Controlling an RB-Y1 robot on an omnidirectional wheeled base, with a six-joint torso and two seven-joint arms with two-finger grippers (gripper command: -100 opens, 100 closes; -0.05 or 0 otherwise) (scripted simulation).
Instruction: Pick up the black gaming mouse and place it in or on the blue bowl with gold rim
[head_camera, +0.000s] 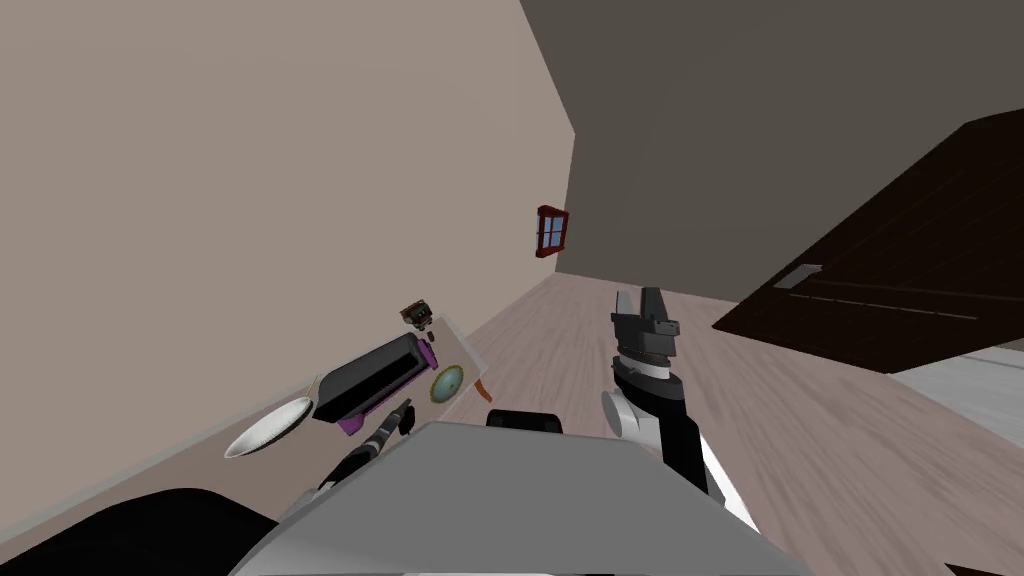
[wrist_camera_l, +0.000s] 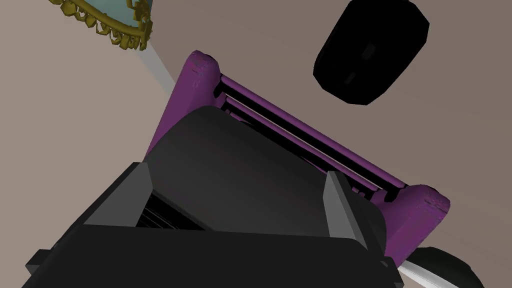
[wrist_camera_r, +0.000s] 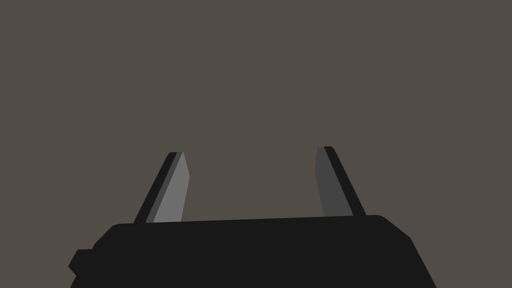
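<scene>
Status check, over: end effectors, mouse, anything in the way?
Left end effector open, over black-and-purple device. Right end effector open, held clear. Black mouse beyond the device, ungrasped; gold-rimmed blue bowl apart from it. Device sits between left end effector and mouse.

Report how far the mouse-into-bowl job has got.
Done: nothing yet. The black mouse lies ungripped, apart from the gold-rimmed blue bowl. In hand: the left gripper, fingers open, is over a dark box with purple ends, short of the mouse. Left: reach the mouse, grasp it, carry it and set it in the bowl. The right gripper is open and holds nothing.
</scene>
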